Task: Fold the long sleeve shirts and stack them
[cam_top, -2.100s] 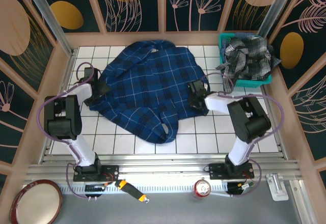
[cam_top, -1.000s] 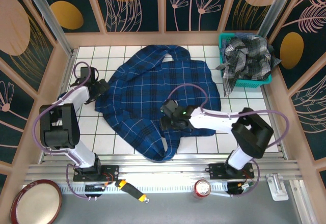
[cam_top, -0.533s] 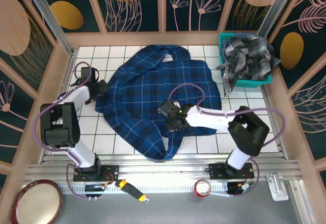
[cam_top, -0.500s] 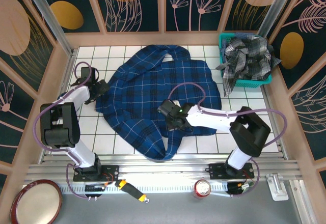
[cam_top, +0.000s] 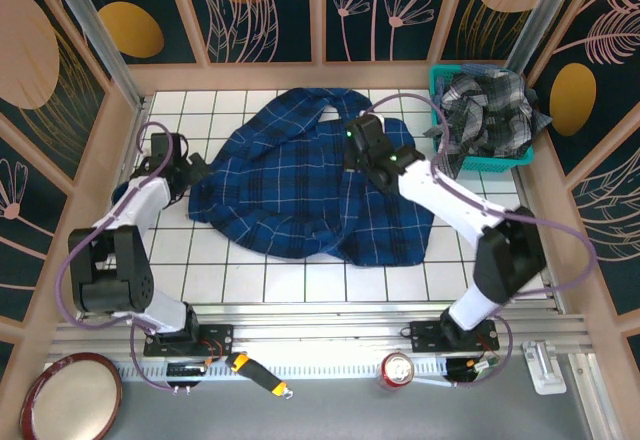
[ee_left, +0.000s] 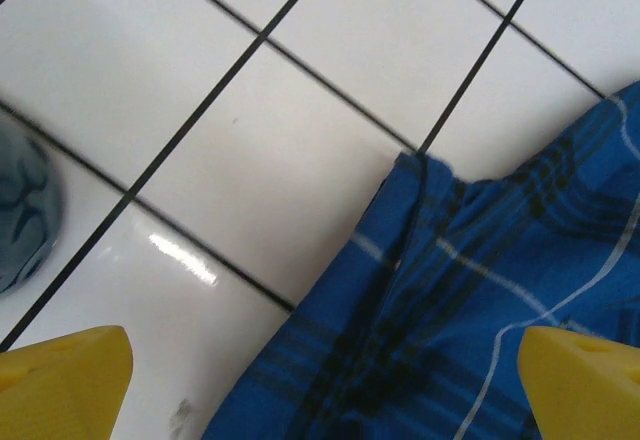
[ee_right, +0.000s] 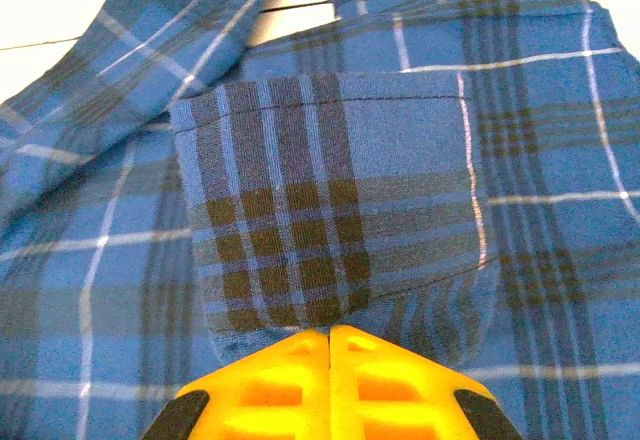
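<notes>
My right gripper (cam_top: 360, 148) is clenched on a fold of the navy plaid shirt (cam_top: 290, 200), which lies mid-counter (cam_top: 400, 275), longer left to right. My left gripper (ee_left: 322, 380) is spread wide at its left edge, cloth below the fingertips, so that arm is nearer there. The grey checked shirt (cam_top: 488, 110) sits in the teal basket (cam_top: 437, 80).

blue plaid shirt (ee_left: 470, 300) runs past the left wrist view's edge; blurred grey blob (ee_left: 20, 210) is a blue mug.
</notes>
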Robot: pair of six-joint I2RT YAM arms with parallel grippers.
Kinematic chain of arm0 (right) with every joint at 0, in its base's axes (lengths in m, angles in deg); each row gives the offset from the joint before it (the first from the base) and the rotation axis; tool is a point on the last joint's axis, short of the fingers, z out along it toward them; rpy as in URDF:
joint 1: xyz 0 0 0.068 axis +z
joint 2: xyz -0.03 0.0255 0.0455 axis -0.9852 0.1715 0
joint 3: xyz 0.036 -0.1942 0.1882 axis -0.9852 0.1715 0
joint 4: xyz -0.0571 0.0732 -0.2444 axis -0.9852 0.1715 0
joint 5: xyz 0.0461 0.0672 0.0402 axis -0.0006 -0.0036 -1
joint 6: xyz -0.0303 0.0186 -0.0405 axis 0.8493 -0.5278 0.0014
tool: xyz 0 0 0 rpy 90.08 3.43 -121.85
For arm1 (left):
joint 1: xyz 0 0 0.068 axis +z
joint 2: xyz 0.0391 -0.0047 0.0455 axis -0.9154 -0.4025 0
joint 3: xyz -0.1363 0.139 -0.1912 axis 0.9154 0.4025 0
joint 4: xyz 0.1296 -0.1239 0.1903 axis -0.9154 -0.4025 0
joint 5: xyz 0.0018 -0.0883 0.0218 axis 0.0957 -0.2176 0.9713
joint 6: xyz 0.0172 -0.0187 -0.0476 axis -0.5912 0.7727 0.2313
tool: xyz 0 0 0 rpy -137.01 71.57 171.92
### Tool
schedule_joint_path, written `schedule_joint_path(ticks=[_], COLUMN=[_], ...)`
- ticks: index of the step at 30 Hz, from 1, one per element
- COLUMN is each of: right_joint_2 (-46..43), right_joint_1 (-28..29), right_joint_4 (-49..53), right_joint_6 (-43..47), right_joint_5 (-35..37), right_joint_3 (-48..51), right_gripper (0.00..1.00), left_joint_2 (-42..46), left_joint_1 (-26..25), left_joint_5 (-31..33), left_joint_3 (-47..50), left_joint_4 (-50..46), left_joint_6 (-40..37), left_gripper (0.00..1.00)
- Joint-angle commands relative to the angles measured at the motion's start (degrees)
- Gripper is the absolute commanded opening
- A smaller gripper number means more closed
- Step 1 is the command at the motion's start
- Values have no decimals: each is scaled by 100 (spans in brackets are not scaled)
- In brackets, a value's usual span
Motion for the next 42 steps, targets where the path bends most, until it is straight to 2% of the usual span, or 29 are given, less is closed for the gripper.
schedule_joint_path(ticks=[1, 2, 5, 8, 11, 15, 17, 21, 23, 24, 27, 29, 31, 33, 36, 38, 40, 42], right_joint_2=[656, 732, 491, -377, -1335, -2017, -2183, -2234, -2188, -2180, -2138, -2062, -2043, -2133, -2279, -2331, -2377, -2373], right_joint_1=[-404, -485, -582, -541, -468, -49, 68, 135, 190, 208, 218, 234, 235, 215, 135, 71, -13, -130], right_joint_4=[1, 101, 509, 904, 1433, 2086, 2162, 1762, 1864, 1843, 1511, 1450, 1432, 1226, 995, 1132, 1266, 1310], right_joint_6=[219, 243, 262, -131, -1005, -2332, -2784, -2952, -3174, -3231, -3346, -3487, -3583, -3589, -3486, -3336, -3053, -2765], right_joint_5=[178, 165, 359, 376, 381, 288, 188, -225, -90, -115, -335, -314, -174, -92, 22, 212, 389, 469], right_joint_3=[-124, -130, 150, 1000, 2021, 3013, 3375, 3826, 3951, 4039, 4390, 4505, 4541, 4606, 4542, 4268, 3905, 3559], right_gripper=[9, 23, 43, 62, 69, 69, 68, 66, 66, 65, 64, 63, 61, 52, 24, 9, 0, 0], left_joint_2=[253, 321, 506, 553, 626, 816, 784, 435, 330, 326, 391, 410, 403, 436, 500, 587, 649, 645], left_joint_1=[-20, -48, -271, -700, -1040, -1222, -1380, -1703, -1755, -1756, -1766, -1760, -1761, -1757, -1762, -1762, -1751, -1747], left_joint_5=[81, 31, 106, 143, 143, 286, 274, 152, 169, 147, 97, -40, -111, -108, 30, 179, 378, 522], left_joint_3=[407, 528, 854, 1022, 1225, 1539, 1649, 1647, 1651, 1664, 1645, 1586, 1491, 1398, 1130, 961, 773, 593], left_joint_4=[-169, -144, -134, -215, -310, -419, -379, -213, -155, -106, 16, 126, 126, 109, -135, -307, -483, -654], left_joint_6=[125, 155, 279, 510, 732, 936, 1011, 1089, 1119, 1109, 1089, 1063, 1046, 1012, 950, 915, 893, 897], left_gripper=[99, 99, 99, 98, 97, 96, 93, 86, 82, 77, 55, 35, 23, 15, 0, 0, 0, 0])
